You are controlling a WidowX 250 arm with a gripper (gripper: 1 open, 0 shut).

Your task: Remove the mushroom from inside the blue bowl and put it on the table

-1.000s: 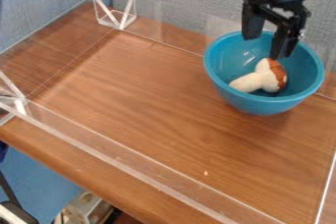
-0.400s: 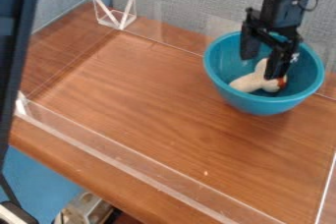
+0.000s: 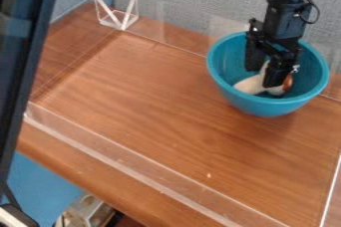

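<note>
The blue bowl [image 3: 309, 94] stands on the table [image 3: 147, 102] at the far right. My gripper [image 3: 274, 75] points straight down into the bowl. Its two black fingers [image 3: 262, 70] are drawn in on either side of the mushroom [image 3: 278, 76], whose reddish-brown cap shows to the right of the right finger. The cream-white stem [image 3: 252, 85] lies on the bowl's bottom to the left of the fingers. Part of the cap is hidden behind the fingers.
Low clear acrylic walls [image 3: 160, 161] run along the table's edges, with a small clear stand [image 3: 118, 15] at the back left corner. A dark out-of-focus bar [image 3: 20, 82] covers the left edge of the view. Grey panel behind the bowl.
The gripper has sunk deeper into the bowl and its fingers have narrowed from wide open onto the mushroom. The dark bar at the left has come into the view.
</note>
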